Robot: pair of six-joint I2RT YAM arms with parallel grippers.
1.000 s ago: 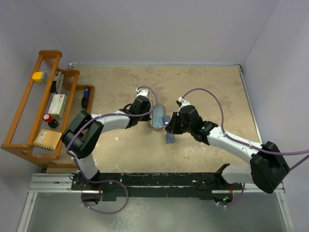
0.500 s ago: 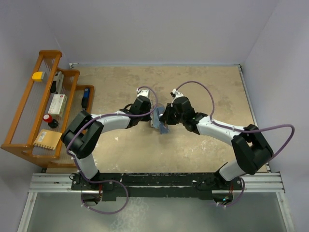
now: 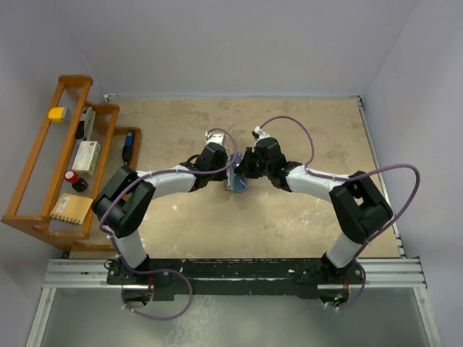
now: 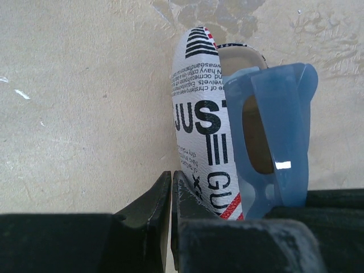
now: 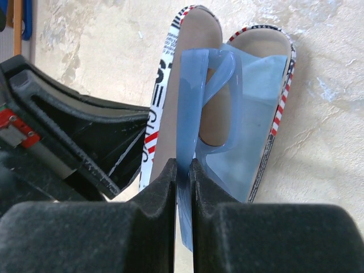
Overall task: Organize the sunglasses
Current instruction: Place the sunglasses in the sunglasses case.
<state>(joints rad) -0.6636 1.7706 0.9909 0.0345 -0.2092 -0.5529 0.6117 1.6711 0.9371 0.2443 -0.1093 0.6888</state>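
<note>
- Right in front of me the glasses case (image 5: pixel 280 108) lies open on the table, its rim striped red, black and white.
- Its lid (image 4: pixel 196 114) stands up on edge, white with black lettering.
- A flat light-blue cloth (image 5: pixel 261 102) lies in the case's other half.
- The table (image 3: pixel 311 130) is mottled beige.
- Far to my left a wooden rack (image 3: pixel 43 166) holds a yellow block (image 3: pixel 56 113), a white box (image 3: pixel 86 155), a red-capped item (image 3: pixel 71 176) and a tan square (image 3: pixel 71 208).
</note>
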